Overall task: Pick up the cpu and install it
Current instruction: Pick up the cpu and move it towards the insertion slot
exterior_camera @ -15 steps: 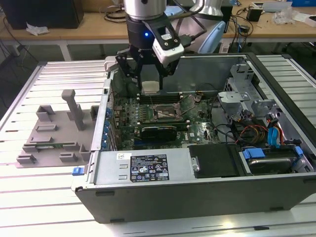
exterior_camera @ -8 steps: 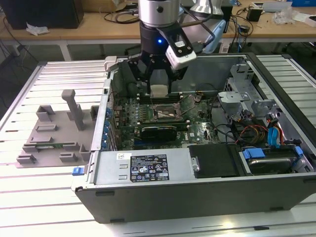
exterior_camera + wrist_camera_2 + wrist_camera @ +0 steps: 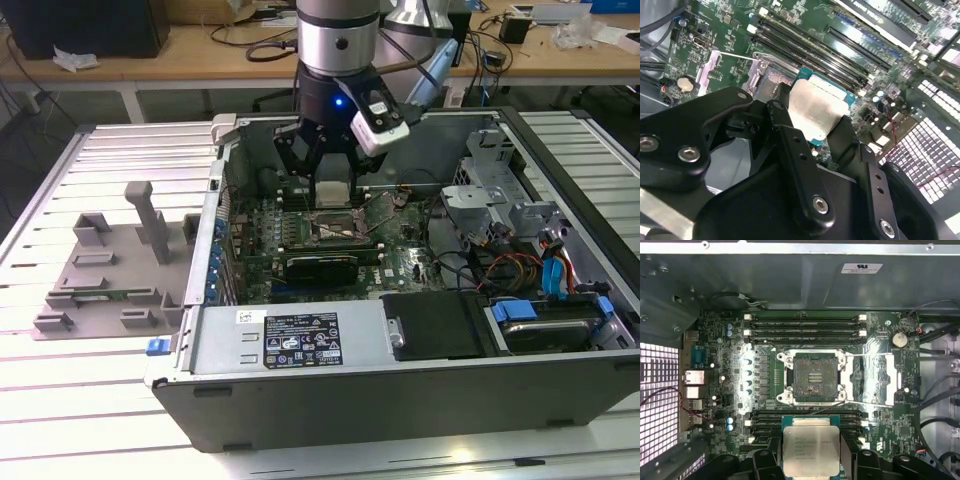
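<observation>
The gripper (image 3: 333,196) is clamping the cpu (image 3: 333,189) by 2 opposite edges, jaws drawn in narrow against it and the silver top facing up; the chip is hanging flat inside the open case (image 3: 300,350), clear of the board (image 3: 400,262). In the exterior view the socket (image 3: 338,228) is lying at 6 o'clock from the chip, close beneath it; the 2 are not touching. In the first wrist view the cpu (image 3: 811,450) is sitting square to the socket (image 3: 815,377), edges running parallel, a little short of it; the metal cover (image 3: 875,380) is lying swung open beside the socket, leaving the bare contacts exposed. The arm (image 3: 338,40) is pointing straight down into the case from 12 o'clock; the grey fixture (image 3: 110,265) is lying well apart at 9 o'clock.
</observation>
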Controlling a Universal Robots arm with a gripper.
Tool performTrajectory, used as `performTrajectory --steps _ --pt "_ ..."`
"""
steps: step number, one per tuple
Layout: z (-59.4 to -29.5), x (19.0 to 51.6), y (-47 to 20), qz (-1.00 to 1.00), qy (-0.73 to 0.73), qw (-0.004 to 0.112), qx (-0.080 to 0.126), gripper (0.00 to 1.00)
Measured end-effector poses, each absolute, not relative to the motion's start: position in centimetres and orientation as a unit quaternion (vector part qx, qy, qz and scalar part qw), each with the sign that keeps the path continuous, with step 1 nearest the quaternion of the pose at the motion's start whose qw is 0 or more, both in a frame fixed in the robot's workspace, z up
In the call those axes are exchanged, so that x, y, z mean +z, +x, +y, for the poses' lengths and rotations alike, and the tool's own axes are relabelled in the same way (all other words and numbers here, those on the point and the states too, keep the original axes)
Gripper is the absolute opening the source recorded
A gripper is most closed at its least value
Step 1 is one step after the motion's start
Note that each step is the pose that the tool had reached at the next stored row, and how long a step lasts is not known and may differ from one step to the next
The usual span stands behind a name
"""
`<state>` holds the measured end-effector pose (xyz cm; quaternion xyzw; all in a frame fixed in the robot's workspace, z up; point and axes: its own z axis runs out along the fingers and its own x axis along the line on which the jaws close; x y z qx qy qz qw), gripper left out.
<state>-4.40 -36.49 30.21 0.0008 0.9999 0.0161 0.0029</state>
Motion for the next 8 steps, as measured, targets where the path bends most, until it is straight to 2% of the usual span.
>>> performTrajectory --steps 8 --pt "-34.7 28.9 -3.3 1.000 -0.006 0.003 0.018 0.55"
